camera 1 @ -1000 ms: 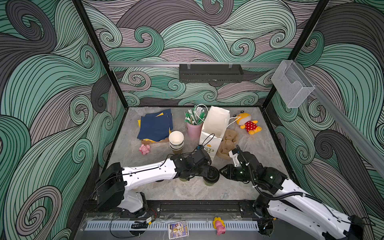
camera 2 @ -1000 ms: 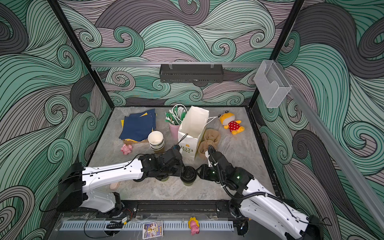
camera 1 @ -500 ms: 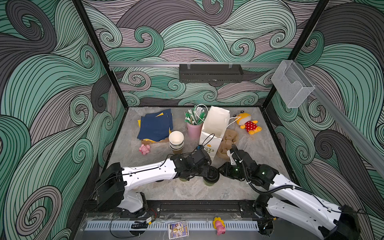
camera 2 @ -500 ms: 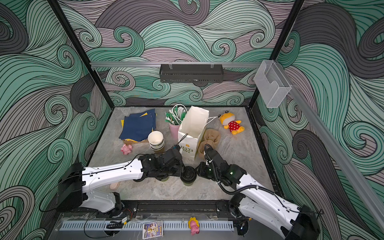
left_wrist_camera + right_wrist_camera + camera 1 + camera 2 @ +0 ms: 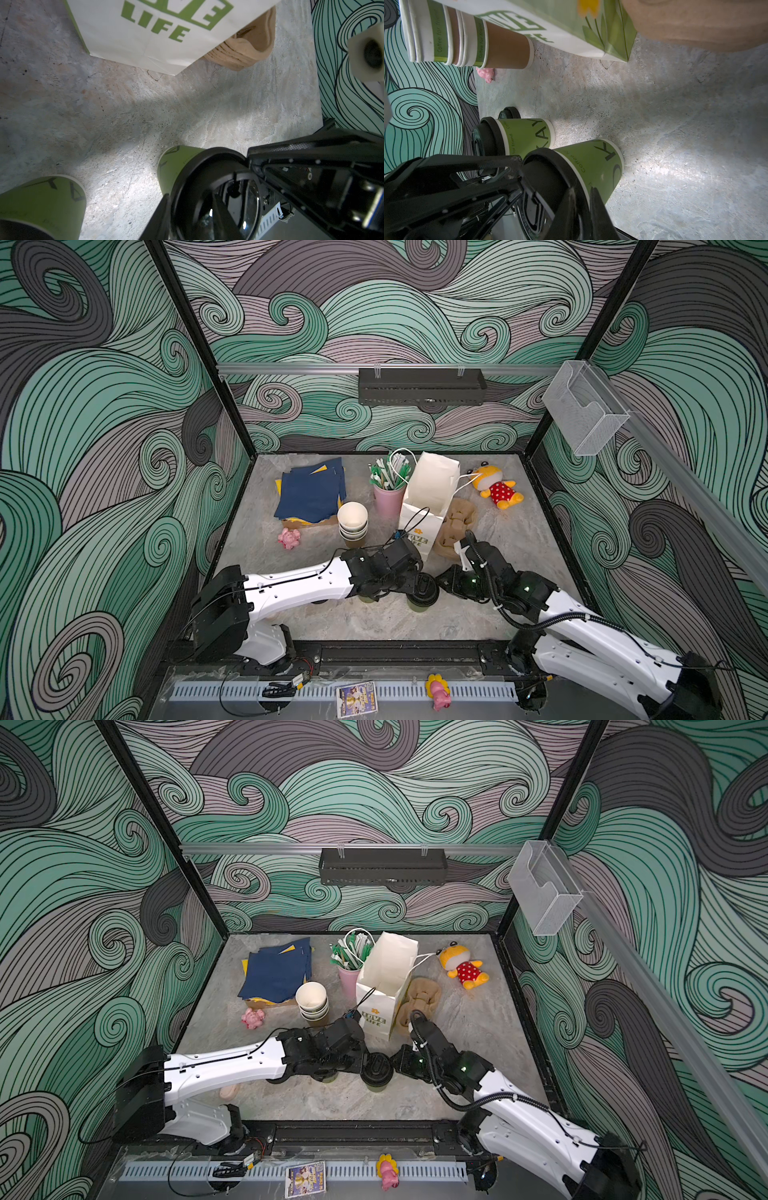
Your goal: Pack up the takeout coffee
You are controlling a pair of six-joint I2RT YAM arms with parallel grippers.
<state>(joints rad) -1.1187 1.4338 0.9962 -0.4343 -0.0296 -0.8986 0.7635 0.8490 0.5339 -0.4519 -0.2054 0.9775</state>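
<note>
Barely moved since a second ago: right gripper (image 5: 443, 582), still at the black lid (image 5: 424, 588) opposite the unchanged left gripper (image 5: 409, 583). Second lidded cup (image 5: 525, 135) is left standing behind the left jaws. Nearer lidded cup (image 5: 591, 166) is stood between both sets of jaws, one left finger (image 5: 162, 209) laid against the lid rim, probably for steadying, grip not confirmable. Right jaws are seen narrowed at that rim, closure not determinable; paper bag (image 5: 428, 497) is kept open beyond, likely for loading.
</note>
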